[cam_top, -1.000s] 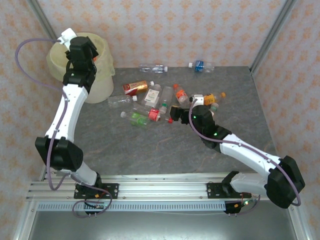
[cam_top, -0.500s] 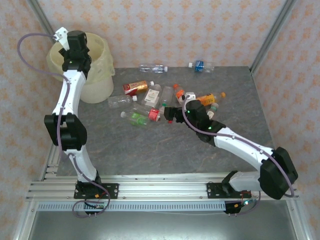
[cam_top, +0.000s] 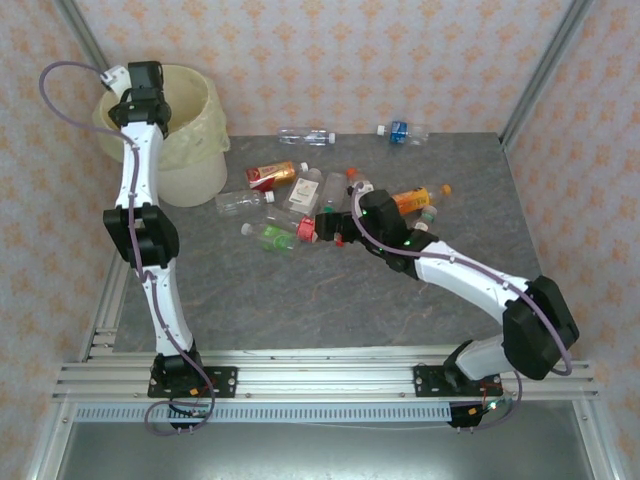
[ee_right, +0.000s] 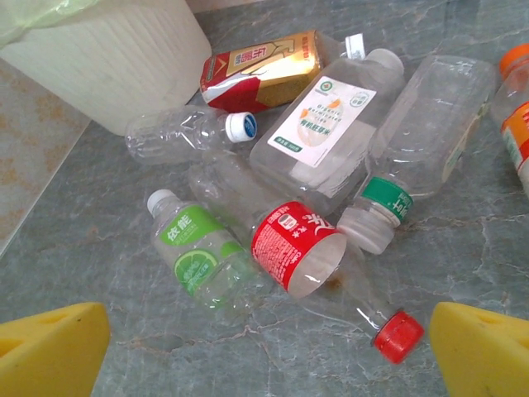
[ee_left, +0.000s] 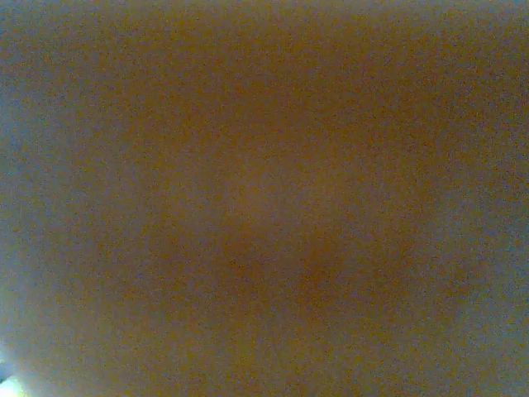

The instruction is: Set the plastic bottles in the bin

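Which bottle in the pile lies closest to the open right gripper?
The red-labelled bottle with the red cap, lying directly in front of the right gripper. The green-labelled bottle beside it has a white cap and sits slightly farther off.

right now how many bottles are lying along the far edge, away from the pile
2. A clear bottle lies at the far edge of the table, and a blue-labelled bottle lies to its right. None seems hidden there.
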You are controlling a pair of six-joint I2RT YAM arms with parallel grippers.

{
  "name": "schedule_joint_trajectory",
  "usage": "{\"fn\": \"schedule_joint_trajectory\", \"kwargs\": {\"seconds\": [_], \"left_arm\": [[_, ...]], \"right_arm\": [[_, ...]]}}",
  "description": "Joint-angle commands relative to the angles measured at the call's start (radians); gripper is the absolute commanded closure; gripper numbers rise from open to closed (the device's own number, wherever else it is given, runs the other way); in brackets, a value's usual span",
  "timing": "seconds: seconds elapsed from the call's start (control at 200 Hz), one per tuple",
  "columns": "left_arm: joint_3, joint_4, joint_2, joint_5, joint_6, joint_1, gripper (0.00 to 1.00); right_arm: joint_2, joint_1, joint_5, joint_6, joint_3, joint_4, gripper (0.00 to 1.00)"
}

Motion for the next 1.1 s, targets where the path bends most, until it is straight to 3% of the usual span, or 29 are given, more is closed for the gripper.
{"fn": "schedule_joint_trajectory", "kwargs": {"seconds": [0.0,0.255,0.48,0.876,1.026,1.096], "left_arm": [[0.041,-0.079,0.0,-0.082,-0.014,0.012,0.54],[0.118,-0.159,0.024,-0.138,-0.011,0.013,0.41],[0.118,-0.186,0.003,-0.106,-0.04,0.012,0.31],[0.115,-0.175,-0.079,0.06,-0.122,0.01,0.15],[0.086,-0.161,-0.152,0.159,-0.145,0.0,0.01],[0.03,-0.124,-0.21,0.208,-0.15,-0.013,0.0]], "right_arm": [[0.017,-0.001,-0.04,-0.013,0.028,-0.031,0.01],[0.022,0.0,-0.037,0.009,0.003,-0.019,0.01],[0.01,-0.001,-0.014,0.015,-0.012,-0.007,0.01],[-0.025,-0.001,0.032,0.027,-0.018,0.004,0.01],[-0.056,0.0,0.073,0.042,-0.036,0.017,0.01],[-0.075,-0.001,0.102,0.056,-0.054,0.027,0.01]]}}
